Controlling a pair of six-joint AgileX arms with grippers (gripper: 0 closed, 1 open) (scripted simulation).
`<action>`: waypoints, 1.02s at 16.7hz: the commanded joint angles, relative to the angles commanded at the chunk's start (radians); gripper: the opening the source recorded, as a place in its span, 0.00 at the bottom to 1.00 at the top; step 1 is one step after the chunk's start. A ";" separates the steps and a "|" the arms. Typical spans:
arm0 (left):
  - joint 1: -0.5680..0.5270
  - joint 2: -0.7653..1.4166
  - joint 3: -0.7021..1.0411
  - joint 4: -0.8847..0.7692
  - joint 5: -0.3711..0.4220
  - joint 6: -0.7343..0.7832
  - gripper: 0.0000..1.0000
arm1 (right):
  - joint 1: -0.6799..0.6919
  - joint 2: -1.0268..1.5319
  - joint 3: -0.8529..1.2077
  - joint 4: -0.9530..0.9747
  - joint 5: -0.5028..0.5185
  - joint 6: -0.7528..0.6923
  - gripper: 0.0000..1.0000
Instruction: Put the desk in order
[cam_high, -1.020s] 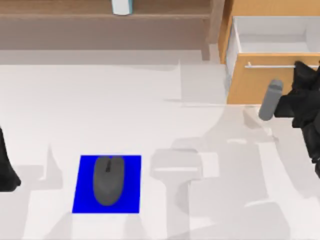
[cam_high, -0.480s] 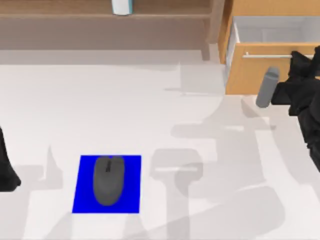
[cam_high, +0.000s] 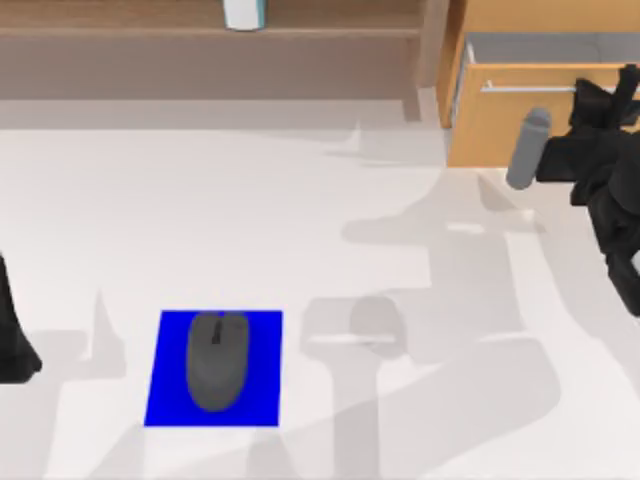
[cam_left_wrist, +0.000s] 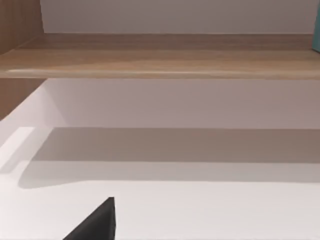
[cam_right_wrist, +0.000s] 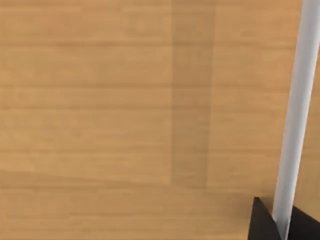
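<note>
The desk (cam_high: 300, 220) is a wide white tabletop with a brown wooden shelf (cam_high: 200, 50) along the back and a light-wood drawer unit (cam_high: 500, 120) at the back right. The drawer stands only slightly out. My right gripper (cam_high: 603, 95) is at the right end of the silver drawer handle (cam_high: 530, 88). In the right wrist view the handle (cam_right_wrist: 295, 115) runs between the black fingertips (cam_right_wrist: 262, 222) against the wooden drawer front (cam_right_wrist: 125, 110). My left arm (cam_high: 12, 335) is parked at the left edge.
A grey mouse (cam_high: 217, 360) lies on a blue mat (cam_high: 260, 400) at the front left. A white and teal item (cam_high: 243, 12) stands on the shelf. A grey cylinder (cam_high: 527, 148) sticks out beside my right arm. The shelf board (cam_left_wrist: 160, 62) spans the left wrist view.
The drawer has slid back into its unit, and my right gripper has moved toward the back with the handle. The left arm, mouse and mat have stayed put.
</note>
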 joint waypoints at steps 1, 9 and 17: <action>0.000 0.000 0.000 0.000 0.000 0.000 1.00 | 0.000 0.000 0.000 0.000 0.000 0.000 0.00; 0.000 0.000 0.000 0.000 0.000 0.000 1.00 | -0.017 0.069 0.156 -0.085 -0.015 -0.001 0.00; 0.000 0.000 0.000 0.000 0.000 0.000 1.00 | -0.033 0.125 0.286 -0.162 -0.031 0.001 0.00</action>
